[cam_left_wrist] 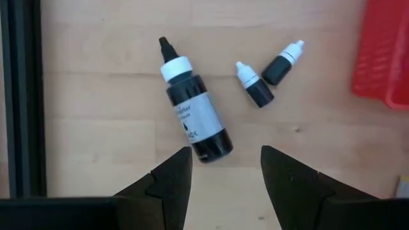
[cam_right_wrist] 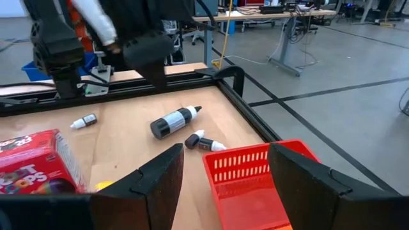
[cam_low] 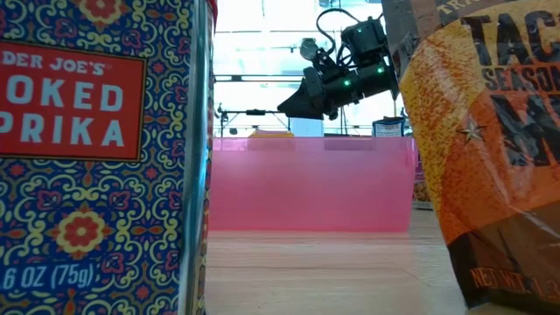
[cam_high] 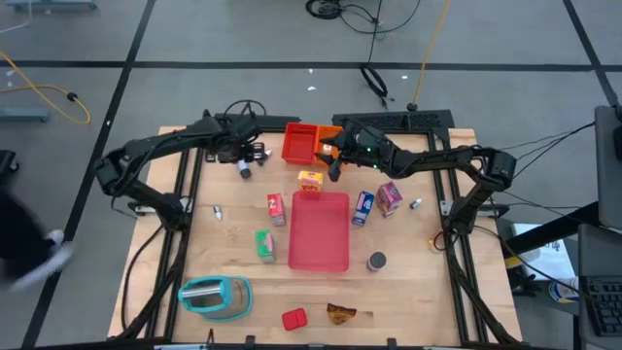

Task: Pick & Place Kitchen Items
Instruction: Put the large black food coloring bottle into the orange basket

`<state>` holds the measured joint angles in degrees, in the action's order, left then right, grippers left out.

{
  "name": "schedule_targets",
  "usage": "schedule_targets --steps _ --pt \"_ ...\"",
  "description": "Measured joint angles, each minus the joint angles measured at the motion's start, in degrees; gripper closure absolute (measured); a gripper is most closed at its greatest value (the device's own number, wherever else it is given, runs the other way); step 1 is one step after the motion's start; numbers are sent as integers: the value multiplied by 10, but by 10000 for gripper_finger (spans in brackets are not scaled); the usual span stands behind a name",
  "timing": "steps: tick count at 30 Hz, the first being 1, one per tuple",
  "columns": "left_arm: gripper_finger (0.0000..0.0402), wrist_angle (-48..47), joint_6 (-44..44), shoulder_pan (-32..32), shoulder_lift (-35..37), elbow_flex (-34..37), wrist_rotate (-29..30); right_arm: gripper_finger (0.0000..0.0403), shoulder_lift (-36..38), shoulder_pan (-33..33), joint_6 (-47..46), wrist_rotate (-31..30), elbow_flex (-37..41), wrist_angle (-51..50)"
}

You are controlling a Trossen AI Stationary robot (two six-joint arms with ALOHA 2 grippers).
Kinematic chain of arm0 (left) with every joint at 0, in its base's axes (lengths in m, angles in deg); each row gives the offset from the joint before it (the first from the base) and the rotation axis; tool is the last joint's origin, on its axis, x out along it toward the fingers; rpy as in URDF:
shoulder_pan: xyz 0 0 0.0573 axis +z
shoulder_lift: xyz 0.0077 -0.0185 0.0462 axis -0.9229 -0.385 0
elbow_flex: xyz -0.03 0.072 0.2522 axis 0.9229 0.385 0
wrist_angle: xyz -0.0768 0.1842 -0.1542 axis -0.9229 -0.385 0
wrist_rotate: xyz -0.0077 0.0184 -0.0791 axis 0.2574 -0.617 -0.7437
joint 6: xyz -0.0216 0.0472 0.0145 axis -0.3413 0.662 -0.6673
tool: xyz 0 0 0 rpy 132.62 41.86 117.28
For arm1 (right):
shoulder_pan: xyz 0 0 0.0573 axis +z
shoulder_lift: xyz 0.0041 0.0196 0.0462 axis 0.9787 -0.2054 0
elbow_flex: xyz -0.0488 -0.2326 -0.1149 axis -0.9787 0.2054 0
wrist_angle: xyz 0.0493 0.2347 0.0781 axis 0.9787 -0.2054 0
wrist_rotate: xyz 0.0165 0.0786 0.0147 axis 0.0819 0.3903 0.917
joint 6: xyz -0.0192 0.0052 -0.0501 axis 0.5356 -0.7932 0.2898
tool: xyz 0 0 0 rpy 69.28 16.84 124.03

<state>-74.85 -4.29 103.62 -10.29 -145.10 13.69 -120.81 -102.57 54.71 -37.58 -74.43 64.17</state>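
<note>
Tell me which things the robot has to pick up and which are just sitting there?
For the job:
- big dark bottle
- two tiny bottles
- yellow box
- red box
- green box
- blue box
- pink box
- grey can

Just lying about:
- pink tray
- red bin
- teal toaster

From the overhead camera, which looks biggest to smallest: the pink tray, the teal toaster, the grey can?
1. Pink tray
2. Teal toaster
3. Grey can
All lie flat on the table, so nearness hardly skews this.
</note>
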Motion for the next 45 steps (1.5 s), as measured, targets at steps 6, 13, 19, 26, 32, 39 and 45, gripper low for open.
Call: schedule_targets --steps 6,13,19,26,32,39,45 --pt "215 -1 0 17 -39 0 -10 181 0 9 9 0 0 0" --pt "215 -1 -5 24 -88 0 -26 181 0 10 10 0 0 0" --pt "215 -1 -3 34 -128 0 -44 181 0 16 18 0 0 0" --pt "215 2 -4 46 -166 0 -44 181 0 17 19 0 0 0" --pt "215 16 11 59 -194 -1 -32 181 0 17 21 0 0 0" --pt "222 44 51 62 -222 -4 -43 181 0 17 21 0 0 -5" --pt "311 41 69 60 -217 -2 -41 181 0 17 21 0 0 -9"
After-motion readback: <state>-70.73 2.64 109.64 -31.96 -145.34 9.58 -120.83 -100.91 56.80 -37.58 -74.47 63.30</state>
